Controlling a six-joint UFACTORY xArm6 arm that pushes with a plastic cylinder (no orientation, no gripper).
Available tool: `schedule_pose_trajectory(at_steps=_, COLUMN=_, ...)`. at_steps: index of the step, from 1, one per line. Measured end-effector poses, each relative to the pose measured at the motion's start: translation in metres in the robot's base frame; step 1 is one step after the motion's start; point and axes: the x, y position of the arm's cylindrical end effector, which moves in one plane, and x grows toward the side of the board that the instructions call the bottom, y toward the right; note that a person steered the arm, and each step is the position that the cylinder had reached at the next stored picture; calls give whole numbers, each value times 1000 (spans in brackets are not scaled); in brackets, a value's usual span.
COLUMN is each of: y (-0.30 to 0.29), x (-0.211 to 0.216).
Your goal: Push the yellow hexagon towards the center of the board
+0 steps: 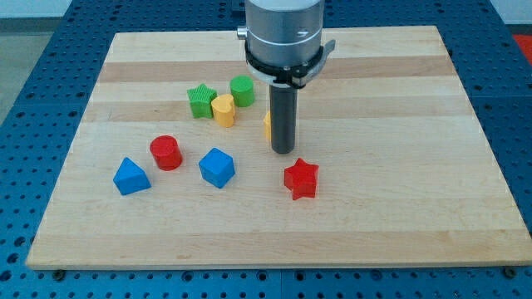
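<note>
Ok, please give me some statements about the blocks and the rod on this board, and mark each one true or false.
1. My tip is right beside a yellow block that the rod mostly hides. True.
2. The red star lies toward the view's top from my tip. False: it lies toward the view's bottom, slightly right.
3. The green star sits next to a yellow block. True.
4. The red cylinder stands at the board's right edge. False: it is in the view's left half, near the two blue blocks.
5. There are three green blocks. False: only two, the star and a green cylinder.
</note>
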Motion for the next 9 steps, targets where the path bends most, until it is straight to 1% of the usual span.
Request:
schedule_pose_trajectory(at_steps=1, y=0, x=-19)
schedule_pose_trajectory(at_steps=2, y=1, x=-24)
schedule_pose_trajectory(at_steps=4, y=45, x=-24)
schedule_pose_trajectory(at_steps=5, y=42, x=-27)
schedule_pose_trajectory(at_steps=9, y=-7, x=-33)
